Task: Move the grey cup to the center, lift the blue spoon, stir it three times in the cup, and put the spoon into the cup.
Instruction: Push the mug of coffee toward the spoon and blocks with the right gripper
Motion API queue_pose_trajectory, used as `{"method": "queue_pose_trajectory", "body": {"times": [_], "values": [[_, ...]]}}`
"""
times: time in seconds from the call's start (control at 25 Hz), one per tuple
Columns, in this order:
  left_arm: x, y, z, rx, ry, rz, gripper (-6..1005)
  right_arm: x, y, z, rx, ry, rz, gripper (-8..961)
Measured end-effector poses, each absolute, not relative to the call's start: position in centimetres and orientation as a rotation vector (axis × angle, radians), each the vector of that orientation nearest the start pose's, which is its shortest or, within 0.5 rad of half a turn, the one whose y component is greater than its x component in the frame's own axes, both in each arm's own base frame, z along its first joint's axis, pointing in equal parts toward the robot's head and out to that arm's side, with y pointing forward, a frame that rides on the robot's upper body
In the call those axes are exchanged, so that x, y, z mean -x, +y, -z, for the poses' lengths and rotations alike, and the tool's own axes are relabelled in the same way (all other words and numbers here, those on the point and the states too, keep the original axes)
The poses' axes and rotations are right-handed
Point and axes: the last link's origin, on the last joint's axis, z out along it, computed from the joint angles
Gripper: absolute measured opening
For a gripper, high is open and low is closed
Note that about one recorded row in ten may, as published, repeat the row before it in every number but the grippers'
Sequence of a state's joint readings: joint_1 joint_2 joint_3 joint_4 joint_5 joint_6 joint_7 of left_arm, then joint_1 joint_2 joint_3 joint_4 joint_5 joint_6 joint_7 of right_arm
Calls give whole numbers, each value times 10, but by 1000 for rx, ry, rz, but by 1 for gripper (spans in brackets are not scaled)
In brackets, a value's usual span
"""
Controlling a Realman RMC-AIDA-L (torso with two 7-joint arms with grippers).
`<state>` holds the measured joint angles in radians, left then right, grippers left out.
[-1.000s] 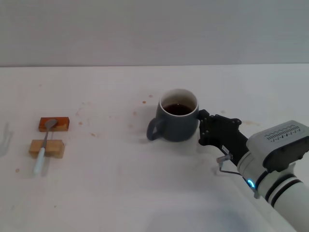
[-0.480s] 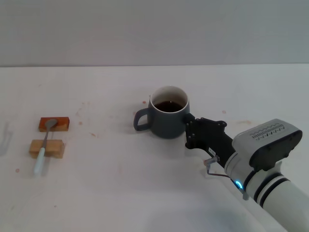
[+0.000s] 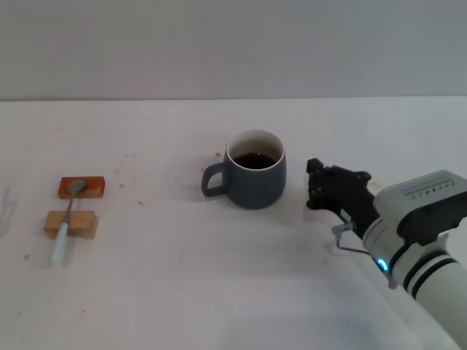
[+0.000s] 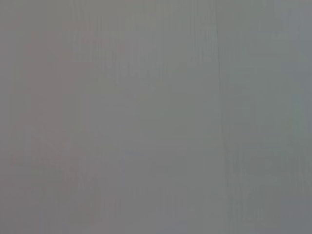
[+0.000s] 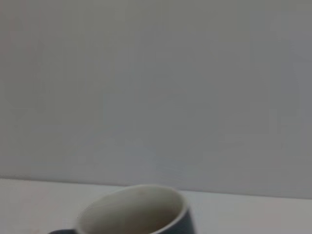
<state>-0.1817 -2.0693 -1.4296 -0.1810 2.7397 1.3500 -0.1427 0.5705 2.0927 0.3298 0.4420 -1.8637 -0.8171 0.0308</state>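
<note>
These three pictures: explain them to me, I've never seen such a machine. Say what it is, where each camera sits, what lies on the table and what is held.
It is a robot with two arms, each ending in a gripper. The wide picture comes from its head, looking down at a white table. The other two come from wrist cameras. The left wrist picture shows only blank grey. The right wrist picture shows the rim of the dark grey ceramic mug.

In the head view the mug, holding dark liquid, stands mid-table. The black right gripper sits beside it, apart, holding nothing. At the robot's left, a slim teaspoon with a pale blue handle rests across two small brown wooden blocks. The left gripper is out of sight.
</note>
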Motion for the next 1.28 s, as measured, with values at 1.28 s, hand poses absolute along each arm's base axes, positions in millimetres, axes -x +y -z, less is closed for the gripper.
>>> {"method": "queue_pose_trajectory", "body": {"times": [1.28], "values": [[388,252,-42,1314,-499,633,806,-229,360,130,2070,704,-585,-1]]}}
